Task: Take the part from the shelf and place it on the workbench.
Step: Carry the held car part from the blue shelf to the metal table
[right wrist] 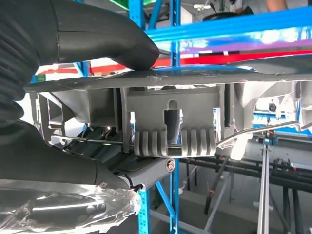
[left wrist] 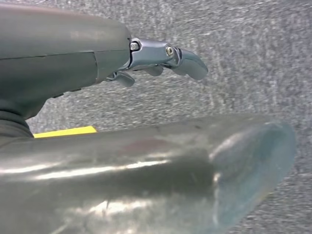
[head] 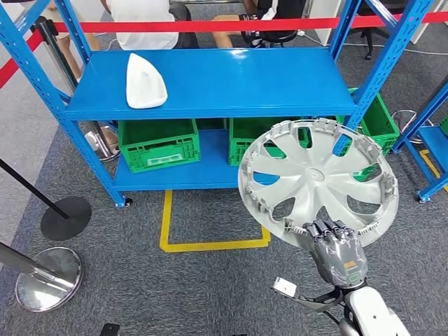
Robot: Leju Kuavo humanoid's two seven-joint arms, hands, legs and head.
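Note:
A silver wheel cover hangs in front of the blue shelf, tilted toward me. My right hand grips its lower rim from below. Close up in the right wrist view, the thumb presses on the cover's rim and dark fingers lie under its clip ribs. A white moulded part lies on the shelf's upper deck at the left. My left hand hangs over grey carpet, with its fingers stretched out and nothing in them.
Two green crates stand on the lower shelf. A yellow floor outline marks the carpet before the shelf. Stanchion bases stand at the left. Red barrier tape and seated people are behind. Another blue rack stands at the right.

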